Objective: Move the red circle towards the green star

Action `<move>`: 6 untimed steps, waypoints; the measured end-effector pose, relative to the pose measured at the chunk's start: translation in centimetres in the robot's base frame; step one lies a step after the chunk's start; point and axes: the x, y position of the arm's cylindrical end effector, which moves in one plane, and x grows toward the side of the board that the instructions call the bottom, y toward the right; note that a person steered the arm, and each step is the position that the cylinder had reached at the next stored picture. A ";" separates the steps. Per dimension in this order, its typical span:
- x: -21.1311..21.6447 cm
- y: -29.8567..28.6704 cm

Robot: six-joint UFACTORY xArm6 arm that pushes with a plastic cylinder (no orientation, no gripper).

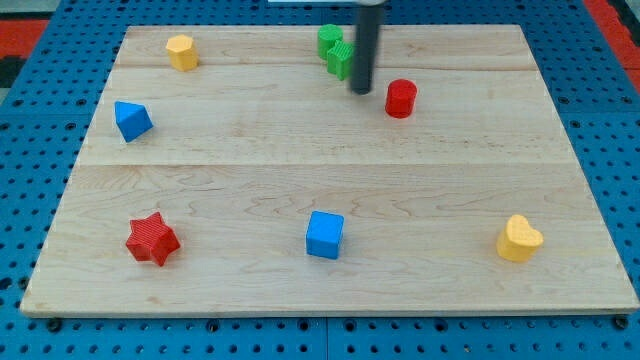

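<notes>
The red circle (401, 98), a short red cylinder, stands on the wooden board (330, 170) right of centre near the view's top. The green star (343, 58) sits to its upper left, partly hidden behind my rod, with a green cylinder (328, 39) touching it just above. My tip (361, 91) rests on the board between the green star and the red circle, a small gap to the left of the circle and just below and right of the star.
A yellow block (182, 51) is at the top left, a blue triangle (132, 120) at the left, a red star (152, 238) at the bottom left, a blue cube (325, 234) at bottom centre, a yellow heart (519, 239) at the bottom right.
</notes>
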 end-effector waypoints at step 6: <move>1.8 2.6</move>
